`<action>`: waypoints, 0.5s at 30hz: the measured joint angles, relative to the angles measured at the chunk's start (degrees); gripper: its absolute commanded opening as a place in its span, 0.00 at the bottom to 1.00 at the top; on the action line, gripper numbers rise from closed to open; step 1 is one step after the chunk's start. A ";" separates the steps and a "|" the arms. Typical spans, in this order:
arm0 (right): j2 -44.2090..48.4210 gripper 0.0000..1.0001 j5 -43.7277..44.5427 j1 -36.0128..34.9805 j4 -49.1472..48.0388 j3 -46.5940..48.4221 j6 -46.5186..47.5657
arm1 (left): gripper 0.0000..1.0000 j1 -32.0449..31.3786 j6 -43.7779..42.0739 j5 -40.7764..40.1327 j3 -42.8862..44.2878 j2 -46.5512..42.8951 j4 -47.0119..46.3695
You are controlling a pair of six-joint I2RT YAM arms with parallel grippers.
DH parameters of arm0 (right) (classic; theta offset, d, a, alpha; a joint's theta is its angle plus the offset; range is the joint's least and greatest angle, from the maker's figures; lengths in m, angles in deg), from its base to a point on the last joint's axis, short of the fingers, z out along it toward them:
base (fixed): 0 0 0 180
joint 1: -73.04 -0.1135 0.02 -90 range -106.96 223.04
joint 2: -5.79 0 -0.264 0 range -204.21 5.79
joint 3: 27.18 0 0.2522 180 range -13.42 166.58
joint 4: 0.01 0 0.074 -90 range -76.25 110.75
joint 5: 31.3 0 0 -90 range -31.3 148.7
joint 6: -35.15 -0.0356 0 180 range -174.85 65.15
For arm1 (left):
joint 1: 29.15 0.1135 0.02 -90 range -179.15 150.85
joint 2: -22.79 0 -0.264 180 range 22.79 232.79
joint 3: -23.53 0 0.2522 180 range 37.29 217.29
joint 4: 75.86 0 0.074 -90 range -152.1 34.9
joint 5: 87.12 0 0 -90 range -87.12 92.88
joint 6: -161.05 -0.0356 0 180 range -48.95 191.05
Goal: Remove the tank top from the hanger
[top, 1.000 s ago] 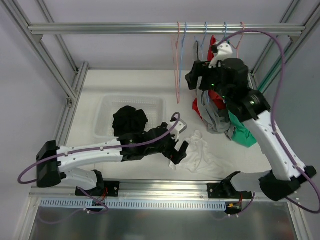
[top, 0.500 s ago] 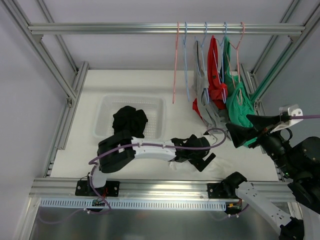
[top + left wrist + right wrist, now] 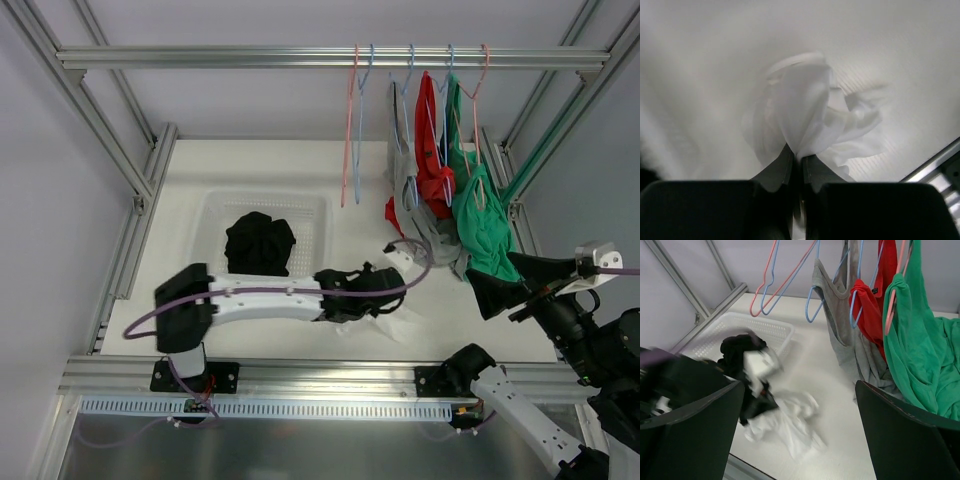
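Tank top (image 3: 392,326), white, is seen crumpled on the table (image 3: 250,165) near 6 o'clock in the top view, off any hanger. One fold is pinched between the pressed-together jaws of the left gripper (image 3: 799,155). The rest is bunched straight ahead of the fingers, at 12 o'clock in the wrist view, with no clear long axis. The basket (image 3: 215,200), black garment (image 3: 258,243) inside, lies at 10 o'clock from that grip, near. The right gripper (image 3: 515,285) is held spread and empty at 3 o'clock, well apart. The left arm is judged better placed; a carry toward 10 o'clock is expected.
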 measured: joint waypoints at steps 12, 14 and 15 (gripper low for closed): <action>-2.43 1.00 0.63 0.00 1.05 -0.39 -0.02 | 0.00 12.74 -0.39 -18.25 0.57 -36.89 7.41; -3.19 1.00 0.13 0.00 1.03 0.33 -0.02 | 0.00 18.47 -0.42 -17.14 -0.33 -37.16 8.63; -3.65 0.99 -0.11 0.00 1.05 0.85 0.00 | 0.00 20.37 -0.44 -16.57 -0.76 -36.96 9.03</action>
